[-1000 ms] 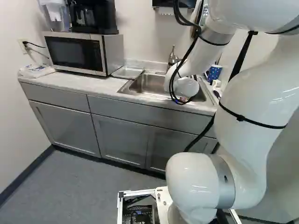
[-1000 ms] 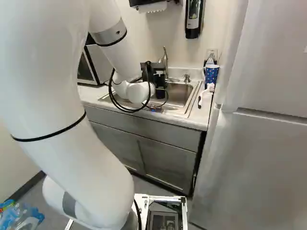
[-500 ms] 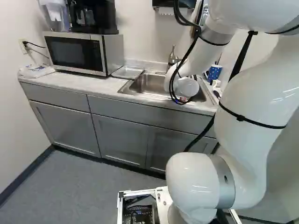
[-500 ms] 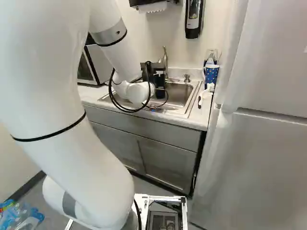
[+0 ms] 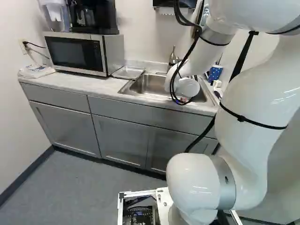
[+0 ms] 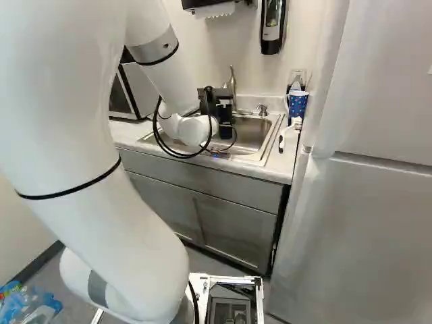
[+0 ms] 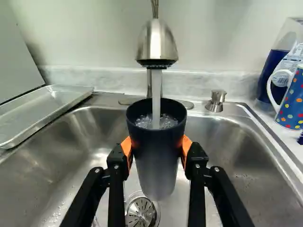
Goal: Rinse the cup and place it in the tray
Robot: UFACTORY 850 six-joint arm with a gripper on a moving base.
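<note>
In the right base view my gripper [image 6: 223, 111] hangs over the sink [image 6: 260, 162]. The wrist view shows the gripper [image 7: 156, 149] shut on a dark cup [image 7: 155, 165], one orange pad on each side. The cup is upright under the faucet head [image 7: 157, 42]; a stream of water runs into it and bubbly water stands inside. Beyond the sink's edge, beside the microwave, lies the metal tray [image 7: 42, 111] on the counter; it also shows in the left base view as the tray [image 5: 128, 72], with nothing visible in it.
A microwave [image 5: 77, 54] stands beside the tray. On the sink's other side are a dotted mug [image 7: 292, 106], a bottle and a white brush [image 6: 290, 131]. A soap pump [image 7: 216, 100] rises from the sink's back rim. A refrigerator [image 6: 364, 202] stands at the right.
</note>
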